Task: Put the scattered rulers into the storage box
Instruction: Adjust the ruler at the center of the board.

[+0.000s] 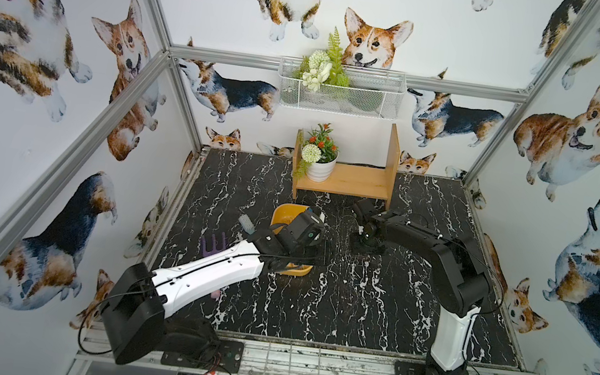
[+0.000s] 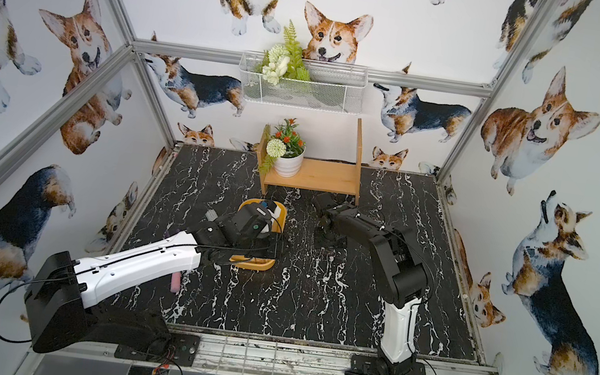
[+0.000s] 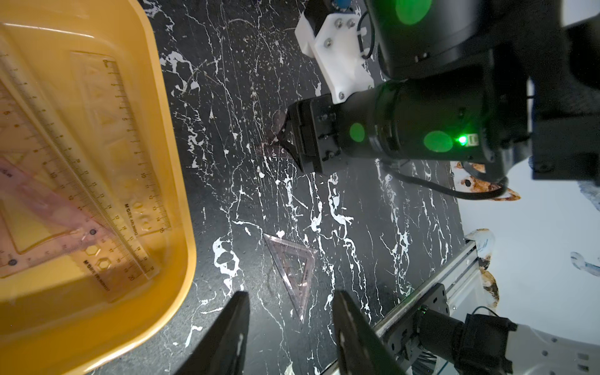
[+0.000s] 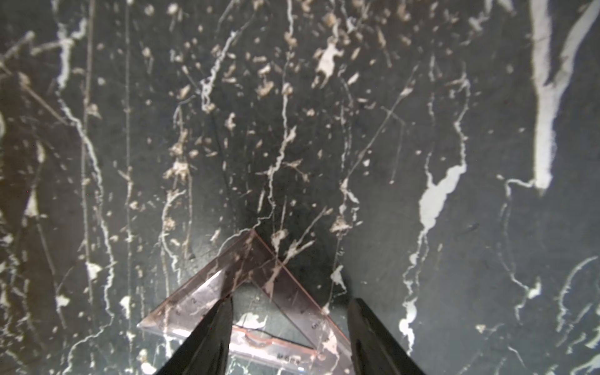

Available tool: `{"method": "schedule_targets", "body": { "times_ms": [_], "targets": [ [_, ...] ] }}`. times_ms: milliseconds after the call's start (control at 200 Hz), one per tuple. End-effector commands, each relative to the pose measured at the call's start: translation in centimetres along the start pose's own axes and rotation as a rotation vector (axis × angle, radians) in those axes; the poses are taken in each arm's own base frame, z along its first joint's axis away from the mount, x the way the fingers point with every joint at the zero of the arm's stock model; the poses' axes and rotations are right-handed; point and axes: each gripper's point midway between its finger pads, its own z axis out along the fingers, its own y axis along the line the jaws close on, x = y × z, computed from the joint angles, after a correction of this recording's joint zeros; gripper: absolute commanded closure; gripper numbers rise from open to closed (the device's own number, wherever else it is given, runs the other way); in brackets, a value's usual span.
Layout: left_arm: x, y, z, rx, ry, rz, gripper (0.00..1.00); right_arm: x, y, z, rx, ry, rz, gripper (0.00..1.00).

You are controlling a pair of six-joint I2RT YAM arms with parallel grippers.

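Note:
The mustard-yellow storage box [image 3: 168, 181] [image 1: 283, 212] [image 2: 247, 205] holds several clear rulers [image 3: 81, 168] and a pink-tinted set square [image 3: 42, 207]. My left gripper [image 3: 290, 302] is open and empty, beside the box and above a clear set square [image 3: 292, 272] that lies flat on the black marble table. My right gripper [image 4: 292, 303] [image 3: 285, 139] [image 1: 364, 246] is low over a second, pinkish set square [image 4: 256, 285] [image 3: 271, 146]. Its jaws stand open astride that set square, one fingertip [image 4: 224, 311] over one edge. In both top views the left arm hides most of the box.
A wooden shelf [image 1: 355, 182] with a potted plant [image 1: 319, 167] stands at the back, below a white mesh basket [image 1: 345, 90]. A purple rake piece [image 1: 214, 248] and a small brush [image 1: 246, 223] lie left of the box. A metal rail [image 3: 422, 292] edges the table.

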Motion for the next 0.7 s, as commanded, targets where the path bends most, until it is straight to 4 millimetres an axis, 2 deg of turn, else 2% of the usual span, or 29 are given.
{"method": "schedule_targets", "body": {
  "times_ms": [0,140,355,696],
  "targets": [
    [-0.2,0.1,-0.3,-0.003,-0.017,-0.006,0.52,1.1,-0.3,-0.9,0.004,0.028,0.016,0.38],
    [-0.1,0.2,-0.3,0.002,-0.018,-0.013,0.52,1.3,-0.3,-1.8,-0.002,0.019,0.008,0.38],
    [0.1,0.0,-0.3,0.011,-0.016,-0.019,0.52,2.3,-0.5,-1.3,0.023,0.033,-0.004,0.38],
    [0.0,0.2,-0.9,0.003,-0.027,-0.02,0.52,0.2,0.0,-2.0,0.025,-0.019,0.022,0.38]
  ]
}}
